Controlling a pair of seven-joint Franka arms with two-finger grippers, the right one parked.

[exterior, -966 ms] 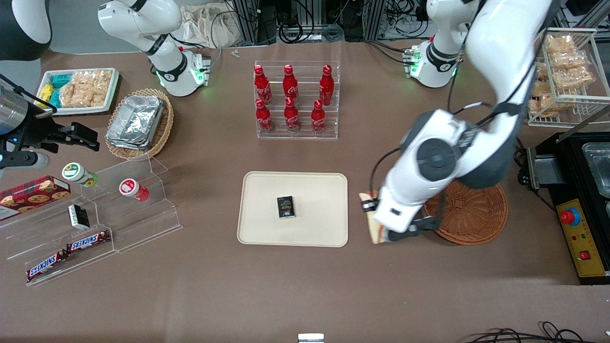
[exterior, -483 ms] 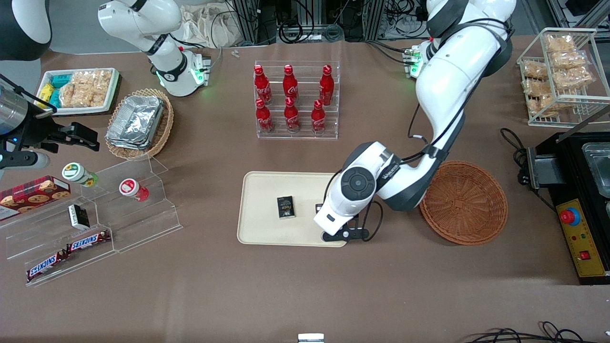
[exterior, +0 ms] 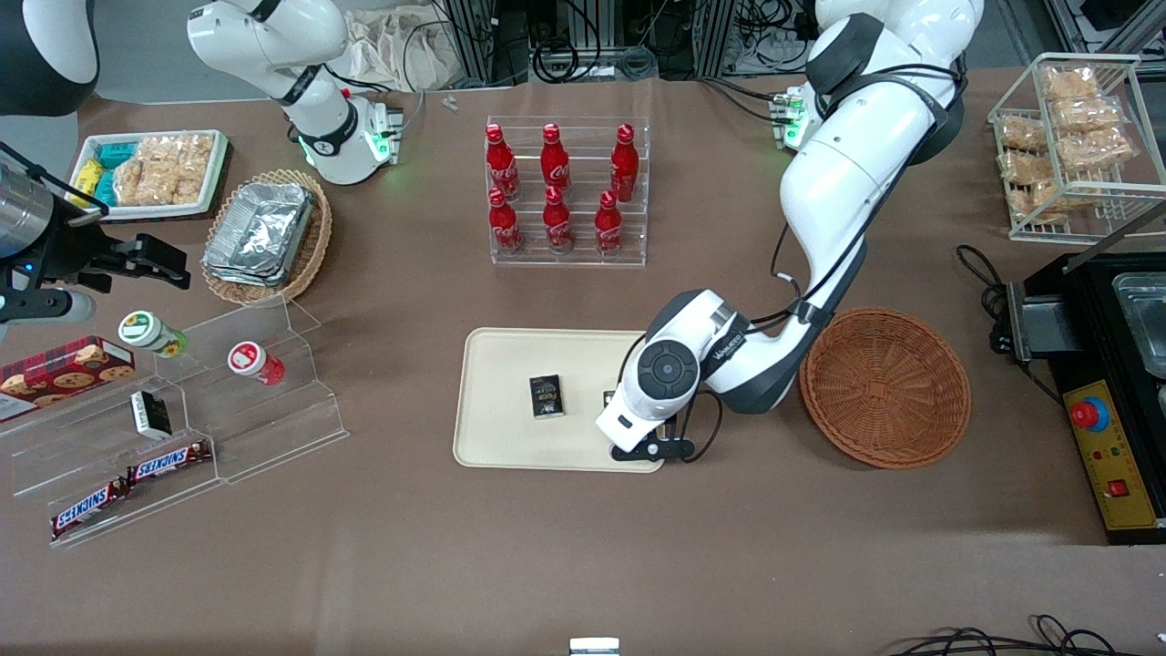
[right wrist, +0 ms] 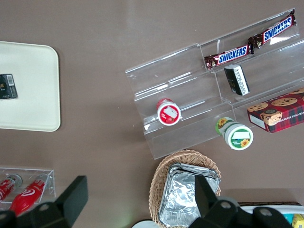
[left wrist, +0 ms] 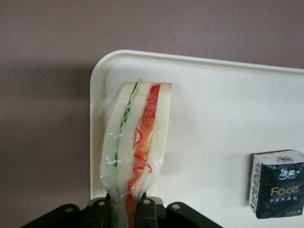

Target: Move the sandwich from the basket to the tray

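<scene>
My left-arm gripper [exterior: 649, 445] is over the corner of the cream tray [exterior: 510, 364] that is nearest the front camera and nearest the basket. It is shut on the sandwich [left wrist: 137, 142], a clear-wrapped wedge of pale bread with green and orange-red filling. Its fingers [left wrist: 145, 209] pinch the wrap's narrow end. The wedge stretches over the tray [left wrist: 213, 118] just inside the rim; I cannot tell if it touches. The arm hides the sandwich in the front view. The reddish-brown wicker basket [exterior: 888, 387] stands beside the tray with nothing in it.
A small black pack [exterior: 547, 397] lies mid-tray, also shown in the wrist view [left wrist: 275, 183]. A clear rack of red bottles [exterior: 565, 191] stands farther from the camera than the tray. A black box with a red button [exterior: 1107, 428] sits near the basket. Clear snack steps [exterior: 182, 419] lie toward the parked arm's end.
The arm swung from beside the basket to the tray's corner, carrying the sandwich. Over the last half second it has only shifted slightly.
</scene>
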